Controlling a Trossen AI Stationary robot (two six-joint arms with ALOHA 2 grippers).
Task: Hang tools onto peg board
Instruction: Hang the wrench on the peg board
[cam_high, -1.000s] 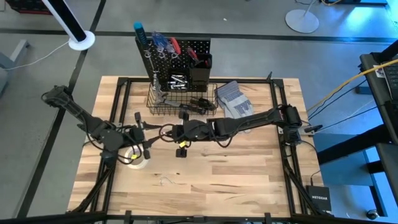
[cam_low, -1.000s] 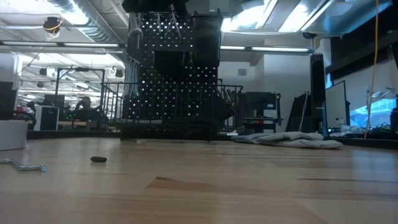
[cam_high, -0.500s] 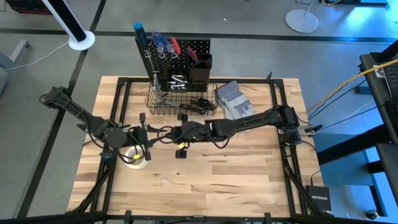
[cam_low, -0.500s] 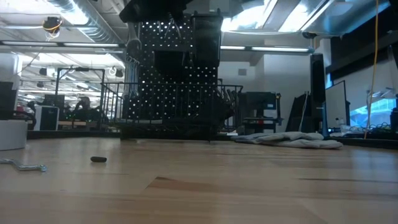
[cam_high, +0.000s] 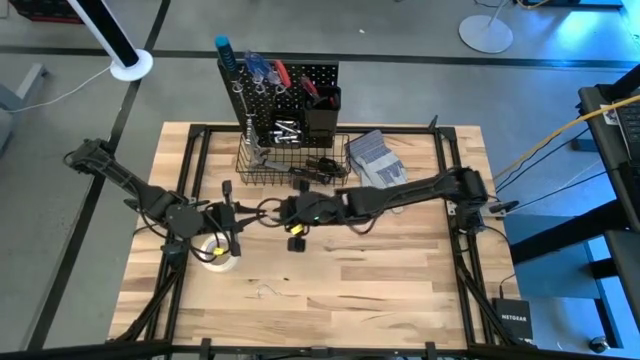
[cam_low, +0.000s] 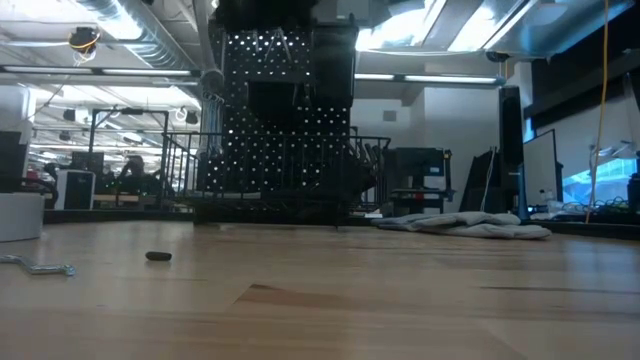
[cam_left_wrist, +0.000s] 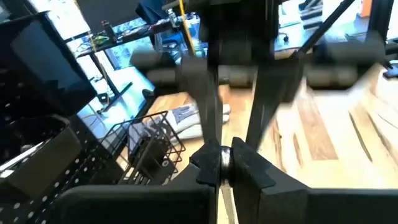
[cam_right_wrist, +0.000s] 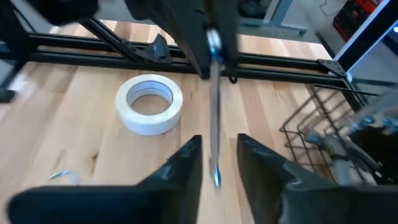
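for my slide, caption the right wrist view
Handover above the table: left gripper shut on a silver wrench, right gripper open around it, tape roll beyond.

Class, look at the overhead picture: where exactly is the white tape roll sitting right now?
In the high view the white tape roll lies flat on the wooden table, on its left half, just below the left gripper and well in front of the peg board.

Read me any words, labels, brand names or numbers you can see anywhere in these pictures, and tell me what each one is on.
"NETGEAR": white lettering on the small black box on the table's front right corner, seen from above.
Nothing else carries readable text; the tape roll and the peg board show no lettering.
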